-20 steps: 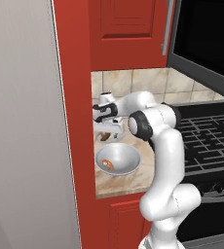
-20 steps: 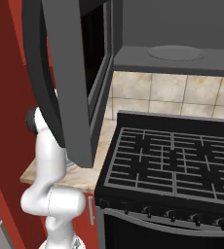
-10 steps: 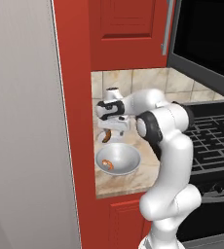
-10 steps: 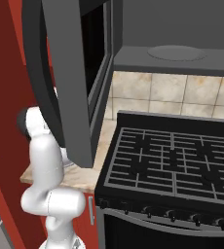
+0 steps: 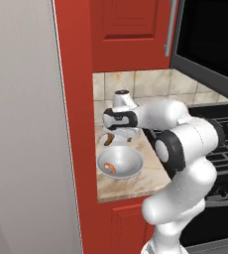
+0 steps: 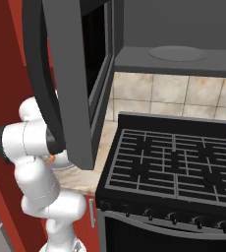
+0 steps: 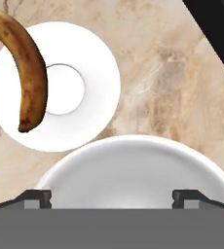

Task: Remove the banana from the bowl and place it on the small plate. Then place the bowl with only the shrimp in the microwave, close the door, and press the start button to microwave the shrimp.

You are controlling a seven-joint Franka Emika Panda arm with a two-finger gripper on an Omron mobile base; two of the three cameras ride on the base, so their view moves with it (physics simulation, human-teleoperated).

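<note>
The banana (image 7: 32, 73) lies on the small plate (image 7: 92, 58), its one end reaching over the plate's rim. My gripper (image 7: 112, 198) hangs open above the counter, over the far rim of the silver bowl (image 7: 133, 168), holding nothing. In the left base view the gripper (image 5: 119, 137) points down just behind the bowl (image 5: 128, 166), with the banana (image 5: 108, 140) at its left side. The orange shrimp (image 5: 112, 169) lies inside the bowl. The microwave (image 6: 98, 54) stands with its door (image 6: 68, 78) swung wide open.
A black stove (image 6: 176, 165) adjoins the marble counter (image 5: 136, 183) on the right. A red cabinet side (image 5: 74, 124) walls the counter on the left. The open door (image 5: 207, 44) overhangs the stove side of the counter.
The jaws have spread wider and stand off the banana, which stays on the plate. The arm's elbow has swung right and towards the camera.
</note>
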